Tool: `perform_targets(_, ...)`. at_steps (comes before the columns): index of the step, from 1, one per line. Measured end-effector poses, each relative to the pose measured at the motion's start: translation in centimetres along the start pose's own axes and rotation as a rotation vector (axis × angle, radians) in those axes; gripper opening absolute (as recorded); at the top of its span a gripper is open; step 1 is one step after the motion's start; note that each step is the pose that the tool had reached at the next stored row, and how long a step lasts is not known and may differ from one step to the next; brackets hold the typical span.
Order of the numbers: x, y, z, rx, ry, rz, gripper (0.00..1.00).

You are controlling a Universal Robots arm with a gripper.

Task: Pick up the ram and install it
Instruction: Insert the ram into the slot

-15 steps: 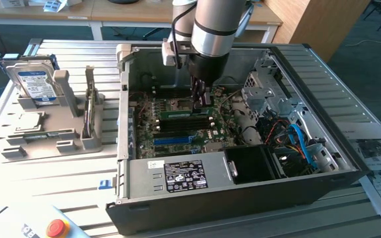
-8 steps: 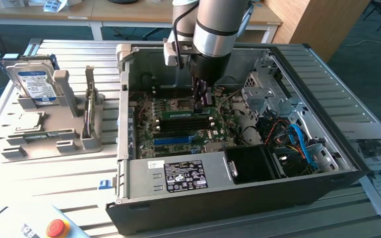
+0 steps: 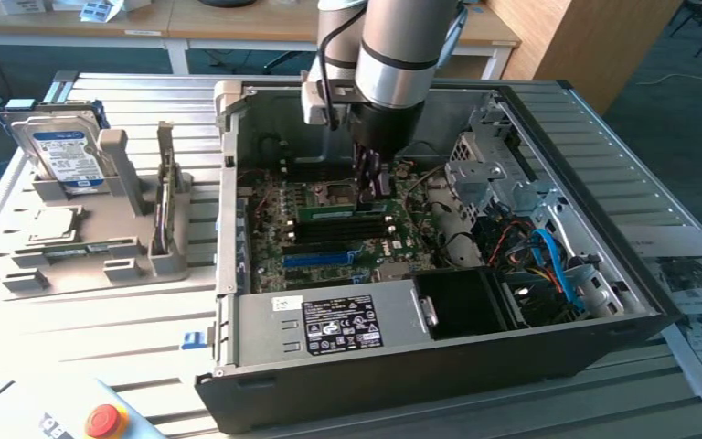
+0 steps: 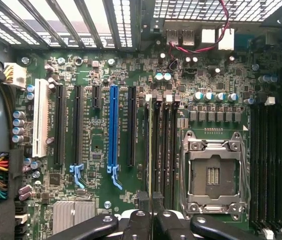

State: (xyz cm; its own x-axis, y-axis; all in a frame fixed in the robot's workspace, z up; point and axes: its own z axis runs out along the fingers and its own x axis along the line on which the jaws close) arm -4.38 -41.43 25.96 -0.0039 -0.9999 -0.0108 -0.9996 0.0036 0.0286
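At the table edge on the exterior view's left: grey fixture holding hard drive upright, processor chip flat, thin board on edge. Red button at the near corner on that side. Mid-table: open computer case, arm reaching down into it. Gripper low over motherboard, at the memory slots. Ram is held above a slot, between blue slot and CPU socket. Fingertips sit close together, pinching one end of the ram. Printed sheets at the table edge on the exterior view's right.
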Motion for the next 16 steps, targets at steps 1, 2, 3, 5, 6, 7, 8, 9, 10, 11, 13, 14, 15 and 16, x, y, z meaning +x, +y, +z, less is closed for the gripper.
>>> perform_targets(1, 0.0, 0.0, 0.12, 0.0, 0.0, 0.0, 0.12)
perform_targets(2, 0.0, 0.0, 0.24, -0.0001, 0.0001, 0.0, 0.12)
perform_targets(3, 0.0, -0.01, 0.37, 0.0, 0.0, 0.0, 0.12)
perform_targets(5, 0.0, -0.02, 0.63, 0.0, 0.0, 0.0, 0.12)
perform_targets(6, 0.0, -0.02, 0.75, 0.0, 0.0, 0.0, 0.12)
perform_targets(7, 0.0, -0.02, 0.88, 0.0, 0.0001, 0.0, 0.12)
perform_targets(8, 0.0, -0.03, 1.01, 0.0, 0.0, 0.0, 0.12)
perform_targets(9, 0.0, -0.03, 1.11, 0.0, 0.0001, 0.0, 0.12)
perform_targets(10, 0.0, -0.03, 1.21, 0.0, 0.0, 0.0, 0.12)
perform_targets(11, 0.0, -0.03, 1.29, -0.0001, 0.0001, 0.0, 0.12)
perform_targets(13, 0.0, -0.04, 1.47, 0.0, 0.0001, 0.0, 0.12)
perform_targets(14, 0.0, -0.04, 1.5, -0.0001, 0.0002, 0.0, 0.12)
perform_targets(15, 0.0, -0.04, 1.5, -0.0001, 0.0003, 0.0, 0.12)
perform_targets(16, 0.0, -0.04, 1.5, -0.0001, 0.0003, 0.0, 0.12)
